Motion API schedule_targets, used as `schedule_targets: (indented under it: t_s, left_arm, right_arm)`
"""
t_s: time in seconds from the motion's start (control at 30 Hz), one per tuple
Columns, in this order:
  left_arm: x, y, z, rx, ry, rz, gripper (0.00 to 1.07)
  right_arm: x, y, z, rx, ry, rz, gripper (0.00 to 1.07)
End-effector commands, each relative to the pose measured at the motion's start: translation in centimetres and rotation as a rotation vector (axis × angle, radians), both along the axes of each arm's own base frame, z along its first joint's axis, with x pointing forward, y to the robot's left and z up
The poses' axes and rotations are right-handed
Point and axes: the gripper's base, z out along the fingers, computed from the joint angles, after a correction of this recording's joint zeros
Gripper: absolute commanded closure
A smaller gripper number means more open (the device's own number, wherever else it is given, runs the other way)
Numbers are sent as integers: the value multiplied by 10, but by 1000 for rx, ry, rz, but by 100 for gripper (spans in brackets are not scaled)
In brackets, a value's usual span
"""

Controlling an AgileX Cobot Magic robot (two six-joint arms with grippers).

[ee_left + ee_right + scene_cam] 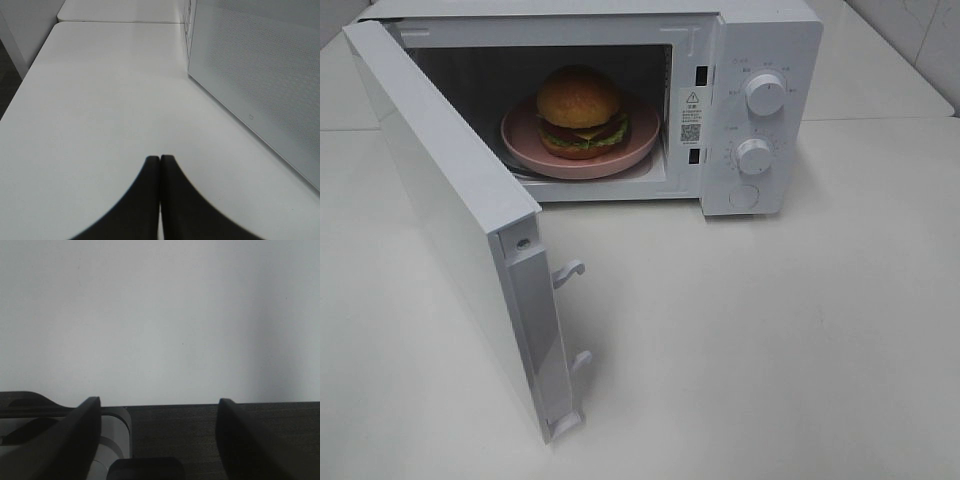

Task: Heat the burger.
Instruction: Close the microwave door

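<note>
The burger (580, 112), golden bun over lettuce, cheese and patty, sits on a pink plate (638, 140) inside the white microwave (760, 60). The microwave door (450, 230) stands swung wide open toward the front left. Neither arm shows in the exterior high view. In the left wrist view my left gripper (160, 159) is shut, its dark fingers touching, over the white table with the door's outer face (260, 85) beside it. My right gripper (159, 410) is open with nothing between its fingers, facing bare white table.
Two white knobs (764, 95) and a round button (744, 197) sit on the microwave's right panel. Two door latch hooks (570, 272) stick out of the door edge. The white table (770, 340) spreads in front and to the right.
</note>
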Motion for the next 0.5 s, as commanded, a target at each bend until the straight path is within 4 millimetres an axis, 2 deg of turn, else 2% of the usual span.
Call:
schedule_targets:
  t_s: [0.03,0.07,0.1,0.17,0.2,0.27,0.4,0.43,0.5]
  left_arm:
    - [-2,-1,0,-5,-32,0,106]
    - [-2,-1,0,-5,-32,0,106]
    - [-2,-1,0,-5,-32,0,106]
    - [-2,-1,0,-5,-32,0,106]
    - [-2,-1,0,-5,-32,0,106]
    - [-2,-1,0,-5,-32,0,106]
    - [-2,-1,0,-5,-32,0,106]
    - [-2,-1,0,-5,-32,0,106]
    - [-2,-1,0,-5,-32,0,106]
  right_arm:
    - [-33,-1,-15,9,5,10,45]
    - [-33,-1,-15,9,5,10,45]
    - [-47,-2,-23,10,-7,10,45]
    - [-52,-2,-26,10,-14,10,45]
    - [-63,-3,-32,12,-44,9,45]
    - [-67,-3,-35,16,-63,6,45]
    - [-87,-4,-46,26,-233,16,45]
    - [-87,-4,-46,26,-233,16,45]
    - [-97,-4,-40,32,-365,24,45]
